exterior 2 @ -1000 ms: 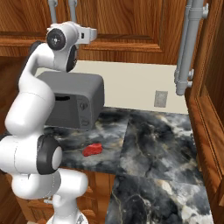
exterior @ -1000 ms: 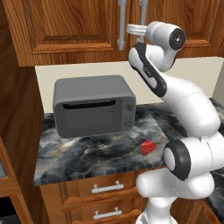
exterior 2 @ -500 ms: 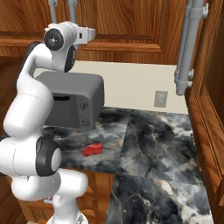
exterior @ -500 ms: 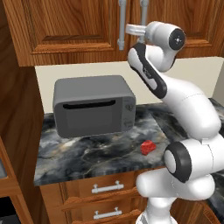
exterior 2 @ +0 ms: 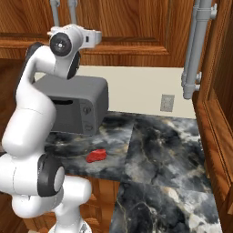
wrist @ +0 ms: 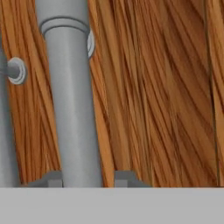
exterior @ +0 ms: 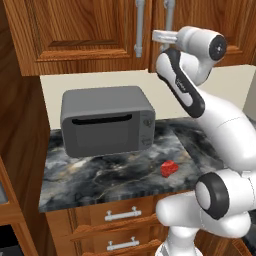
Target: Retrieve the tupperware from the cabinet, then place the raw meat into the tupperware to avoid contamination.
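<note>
Your reddish-brown wooden wall cabinet (exterior: pixel 90 35) is only just ajar, so the tupperware is presumably inside, hidden. Big grey microwave (exterior: pixel 106 120) sits on the dark marble desk (exterior 2: pixel 159 145). You've raised the two-finger gripper (wrist: pixel 83 179) to the long silver bar handle (wrist: pixel 70 96); jaws apart, straddling it, already pulling. Small red raw meat lump (exterior: pixel 169 168) waits on the desk.

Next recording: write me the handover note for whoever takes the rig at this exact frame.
Gripper: raised at the cabinet, fingertips either side of the right door's handle, jaws apart, not clamped.
Right cabinet door slightly open, left shut; tupperware presumably inside.
Raw meat lies on the counter, right of the microwave.
Done: reach to the handle.
Left: finish opening door, fetch tupperware, put meat in.
</note>
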Controlling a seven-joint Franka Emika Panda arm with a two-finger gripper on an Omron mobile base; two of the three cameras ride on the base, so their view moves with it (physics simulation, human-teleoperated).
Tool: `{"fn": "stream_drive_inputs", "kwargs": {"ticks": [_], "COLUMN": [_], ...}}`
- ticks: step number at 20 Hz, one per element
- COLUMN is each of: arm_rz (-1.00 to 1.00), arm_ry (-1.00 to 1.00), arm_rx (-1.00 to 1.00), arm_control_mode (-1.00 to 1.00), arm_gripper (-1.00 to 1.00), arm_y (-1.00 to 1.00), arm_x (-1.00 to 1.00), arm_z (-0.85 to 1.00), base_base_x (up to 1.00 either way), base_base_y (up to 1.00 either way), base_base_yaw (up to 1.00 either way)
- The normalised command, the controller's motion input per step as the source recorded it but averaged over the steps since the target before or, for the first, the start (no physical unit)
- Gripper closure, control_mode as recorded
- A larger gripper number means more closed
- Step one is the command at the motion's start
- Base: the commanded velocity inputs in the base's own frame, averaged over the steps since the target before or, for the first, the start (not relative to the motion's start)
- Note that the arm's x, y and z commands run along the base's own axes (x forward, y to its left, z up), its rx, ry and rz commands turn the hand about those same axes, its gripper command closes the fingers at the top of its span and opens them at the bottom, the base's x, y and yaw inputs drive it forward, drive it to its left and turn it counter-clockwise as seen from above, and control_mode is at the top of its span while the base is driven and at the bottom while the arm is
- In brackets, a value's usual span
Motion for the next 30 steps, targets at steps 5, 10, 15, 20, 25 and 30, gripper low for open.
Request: {"fn": "stream_drive_inputs", "kwargs": {"ticks": [5,10,15,20,25,30], "arm_rz": [0.03,0.01,0.00,0.00,0.00,0.00], "arm_ry": [0.00,0.00,0.00,0.00,0.00,0.01], "arm_rx": [-0.02,-0.03,-0.05,-0.02,0.03,0.07], "arm_control_mode": [-1.00,-1.00,-1.00,-1.00,-1.00,-1.00], "arm_gripper": [1.00,1.00,1.00,1.00,1.00,1.00], "arm_y": [-0.70,-0.77,-0.80,-0.91,-1.00,-1.00], "arm_x": [-0.58,-0.68,-0.72,-0.72,-0.66,-0.58], "arm_z": [0.26,0.25,0.24,0.11,0.00,0.00], "base_base_x": [0.00,0.00,0.00,0.00,0.00,0.00], "base_base_y": [0.00,0.00,0.00,0.00,0.00,0.00], "base_base_yaw": [0.00,0.00,0.00,0.00,0.00,0.00]}}
